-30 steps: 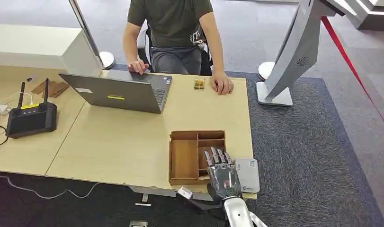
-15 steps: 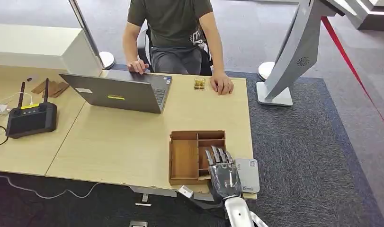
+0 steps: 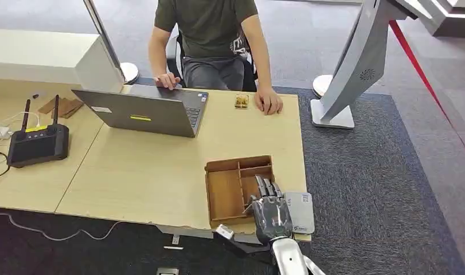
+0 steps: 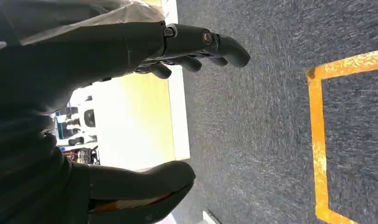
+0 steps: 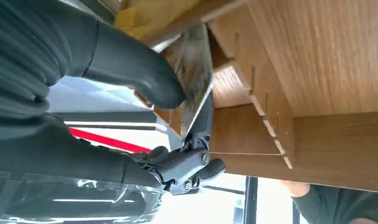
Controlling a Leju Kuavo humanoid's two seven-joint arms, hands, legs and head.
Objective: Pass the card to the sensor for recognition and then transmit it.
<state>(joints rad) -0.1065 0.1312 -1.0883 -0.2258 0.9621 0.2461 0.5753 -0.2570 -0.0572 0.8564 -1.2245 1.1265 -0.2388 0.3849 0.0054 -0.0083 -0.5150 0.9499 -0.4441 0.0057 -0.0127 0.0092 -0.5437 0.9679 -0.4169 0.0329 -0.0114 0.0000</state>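
Observation:
A wooden compartment tray (image 3: 224,195) sits near the table's front right corner, turned slightly askew. My right hand (image 3: 271,211) reaches into its right-hand compartments. In the right wrist view, the thumb and fingers of that hand (image 5: 131,88) pinch a thin pale card (image 5: 196,70), standing on edge against the tray's dividers (image 5: 266,121). A flat grey sensor pad (image 3: 303,212) lies on the table right beside that hand. My left hand (image 4: 61,70) hangs over dark carpet with fingers apart and nothing in it.
A person (image 3: 210,34) sits across the table, hands beside an open laptop (image 3: 144,112) and a small gold object (image 3: 241,101). A black antenna box (image 3: 38,143) stands at the left. A grey stand (image 3: 356,63) rises right of the table. Yellow tape (image 4: 317,140) marks the carpet.
The tray has swung a little out of square and its right side has shifted. My right hand has sunk slightly.

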